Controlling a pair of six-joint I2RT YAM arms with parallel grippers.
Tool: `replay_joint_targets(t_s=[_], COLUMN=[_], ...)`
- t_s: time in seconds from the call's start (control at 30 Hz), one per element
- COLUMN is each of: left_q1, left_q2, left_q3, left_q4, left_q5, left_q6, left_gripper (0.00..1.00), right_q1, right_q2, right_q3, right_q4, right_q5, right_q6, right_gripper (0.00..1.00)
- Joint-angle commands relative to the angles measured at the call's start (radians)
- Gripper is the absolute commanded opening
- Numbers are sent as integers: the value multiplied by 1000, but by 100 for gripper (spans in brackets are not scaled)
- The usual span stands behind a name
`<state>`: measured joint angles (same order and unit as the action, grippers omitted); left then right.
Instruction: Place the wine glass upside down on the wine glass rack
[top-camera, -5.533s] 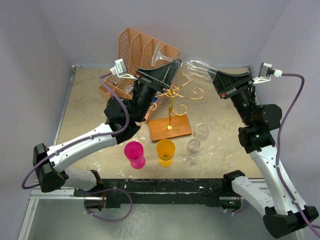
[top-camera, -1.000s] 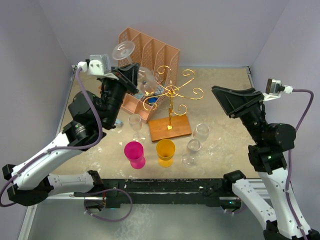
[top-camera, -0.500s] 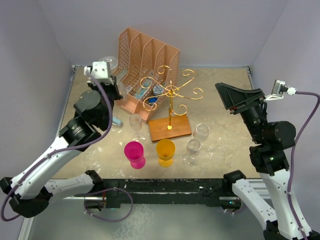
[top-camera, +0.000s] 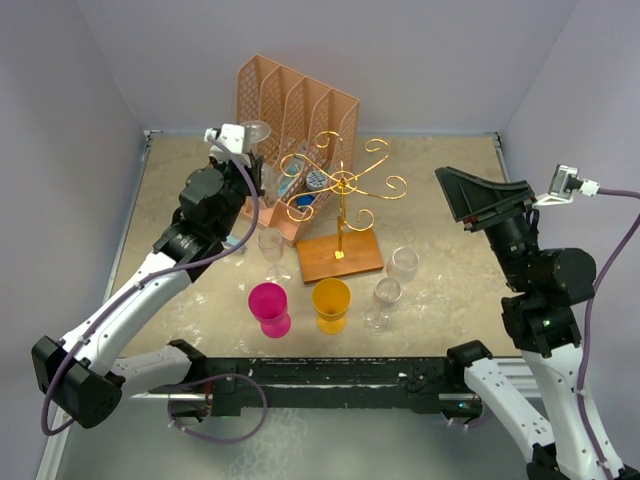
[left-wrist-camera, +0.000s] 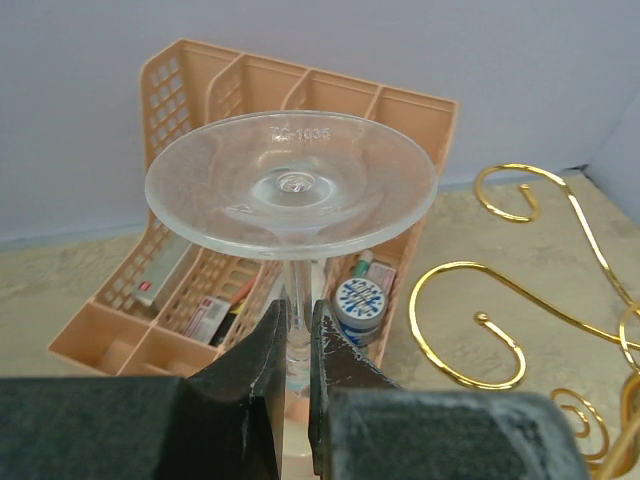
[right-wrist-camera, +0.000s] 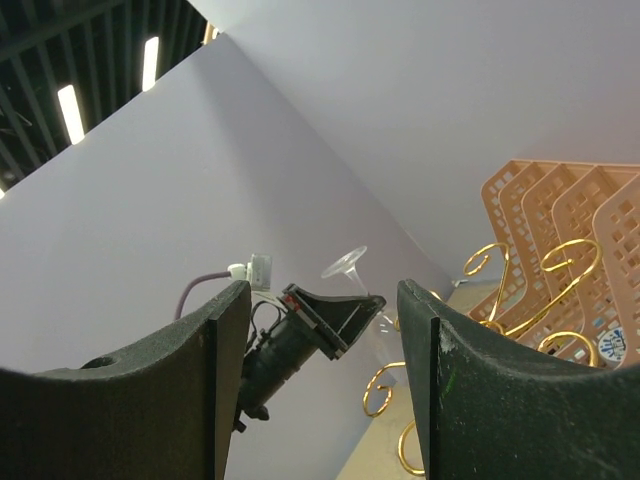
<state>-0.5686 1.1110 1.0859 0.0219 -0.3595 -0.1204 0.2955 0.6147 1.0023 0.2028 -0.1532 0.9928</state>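
Top external view, tan stone-patterned tabletop (top-camera: 450, 160): there is open ground right of the thin gold wire wine glass rack (top-camera: 341, 215) on its brown wooden base. The right arm has drawn back from its position close to the rack several seconds ago and now stands well right of it. The right gripper (right-wrist-camera: 322, 300) has its jaws spread, with nothing between them. The left arm has come down from its raised posture of a second ago and reaches in from the rack's left. A peach plastic slotted file organizer (top-camera: 300, 100) stands just left of and behind the rack, close behind the load.

The left gripper (left-wrist-camera: 297, 318) has its jaws pinching the stem of the clear stemmed wine glass (left-wrist-camera: 290, 180), foot uppermost. The glass sits just left of the rack's outermost left curl, apart from it.

Assessment: inversion is done; hanging is not. The remaining move looks like a sideways slide of the stem into a curl's open end, with the broad foot passing above the wire. Clearance is tight on the organizer side. A small clear glass (top-camera: 270, 245) stands left of the rack's base, beneath the approach. A magenta plastic cup (top-camera: 268, 303) and an orange plastic cup (top-camera: 331, 303) stand in front of the base, out of the path.
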Motion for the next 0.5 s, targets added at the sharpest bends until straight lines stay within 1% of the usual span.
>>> replay_joint_targets(t_s=[0.0, 0.1, 0.33, 0.47], left_q1=[21, 30, 38, 39], left_q2=[-3, -12, -87, -115], left_q3=[-54, -113, -251, -294], left_q4=[227, 281, 405, 458], left_q5=[173, 193, 199, 204], left_q6=[-17, -20, -25, -14], left_gripper=[0, 0, 0, 0], right_q1=[4, 4, 4, 4], right_q2=[-17, -21, -24, -29], right_q3=[24, 27, 29, 28], right_q4=[19, 16, 15, 19], right_q5=[25, 29, 23, 27], right_q6=[-29, -28, -32, -39], right_gripper=[62, 62, 62, 62])
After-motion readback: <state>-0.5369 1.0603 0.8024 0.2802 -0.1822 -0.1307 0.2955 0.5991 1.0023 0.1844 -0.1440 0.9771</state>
